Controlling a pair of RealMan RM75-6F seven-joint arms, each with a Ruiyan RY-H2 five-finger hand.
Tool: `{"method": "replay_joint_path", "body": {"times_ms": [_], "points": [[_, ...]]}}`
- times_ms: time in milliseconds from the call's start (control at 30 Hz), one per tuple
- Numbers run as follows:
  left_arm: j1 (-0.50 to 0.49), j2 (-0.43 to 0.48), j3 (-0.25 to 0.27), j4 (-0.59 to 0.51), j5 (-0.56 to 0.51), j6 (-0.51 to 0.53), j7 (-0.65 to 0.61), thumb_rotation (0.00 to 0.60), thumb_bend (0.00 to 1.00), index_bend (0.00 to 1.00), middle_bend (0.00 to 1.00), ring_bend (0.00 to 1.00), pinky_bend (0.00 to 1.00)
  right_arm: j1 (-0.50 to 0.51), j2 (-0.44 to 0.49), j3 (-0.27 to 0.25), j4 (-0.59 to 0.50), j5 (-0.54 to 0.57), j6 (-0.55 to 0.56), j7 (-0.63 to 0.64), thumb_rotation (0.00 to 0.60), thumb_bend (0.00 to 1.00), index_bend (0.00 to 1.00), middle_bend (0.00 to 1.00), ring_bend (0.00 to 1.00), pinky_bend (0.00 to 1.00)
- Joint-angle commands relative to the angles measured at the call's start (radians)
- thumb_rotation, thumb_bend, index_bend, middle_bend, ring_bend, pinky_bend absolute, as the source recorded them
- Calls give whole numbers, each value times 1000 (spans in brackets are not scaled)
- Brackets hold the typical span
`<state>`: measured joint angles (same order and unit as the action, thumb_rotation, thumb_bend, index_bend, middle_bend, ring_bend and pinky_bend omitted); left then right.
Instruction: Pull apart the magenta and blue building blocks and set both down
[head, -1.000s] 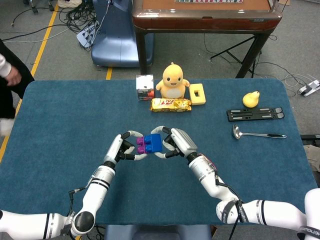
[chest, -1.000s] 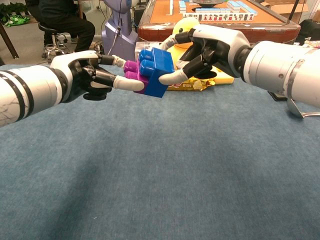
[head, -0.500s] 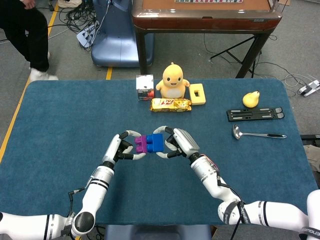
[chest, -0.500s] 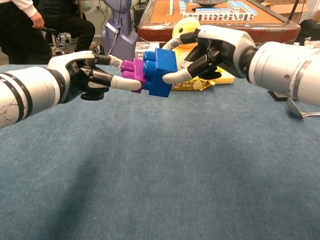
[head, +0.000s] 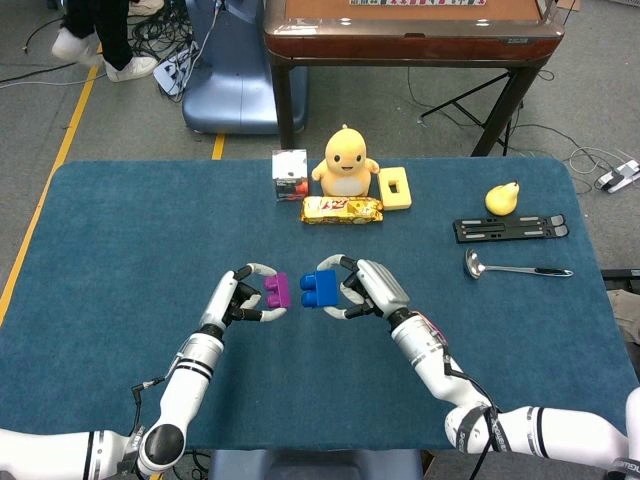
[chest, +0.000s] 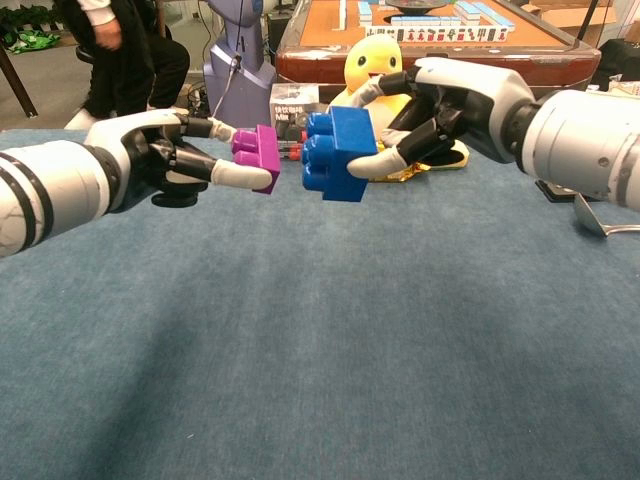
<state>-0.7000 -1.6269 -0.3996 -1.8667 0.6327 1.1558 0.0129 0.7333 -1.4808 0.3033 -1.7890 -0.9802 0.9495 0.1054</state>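
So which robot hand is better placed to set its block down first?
Neither clearly. The left robot hand pinches the magenta block and the right robot hand holds the blue block, both above bare blue table. Probably the left, since the blue block sits nearer the gold snack bar.

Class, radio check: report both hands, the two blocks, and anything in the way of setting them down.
Left hand pinches magenta block; right hand pinches blue block. Blocks apart, both held above the table. Nothing beneath them in the way.
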Motion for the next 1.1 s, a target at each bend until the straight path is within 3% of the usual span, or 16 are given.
{"method": "replay_joint_path", "body": {"times_ms": [33,267,767,1100], "points": [[7,7,11,1,1,-7,5,600,0,533,1000,1000,1000,-7,10,-7,-3,3,1,-6,600,307,553,1000,1000,1000],[18,37,47,5,9,-40,30,600,0,528,1000,1000,1000,-13,30,-32,11,27,-17,-34,600,306,553,1000,1000,1000],[-25,67,168,43,58,-101,208,600,0,486,1000,1000,1000,16,45,-94,66,120,-88,-150,600,306,553,1000,1000,1000],[-77,58,219,64,-2,-132,341,600,0,453,1000,1000,1000,36,25,-115,105,170,-118,-190,600,302,553,1000,1000,1000]]}}
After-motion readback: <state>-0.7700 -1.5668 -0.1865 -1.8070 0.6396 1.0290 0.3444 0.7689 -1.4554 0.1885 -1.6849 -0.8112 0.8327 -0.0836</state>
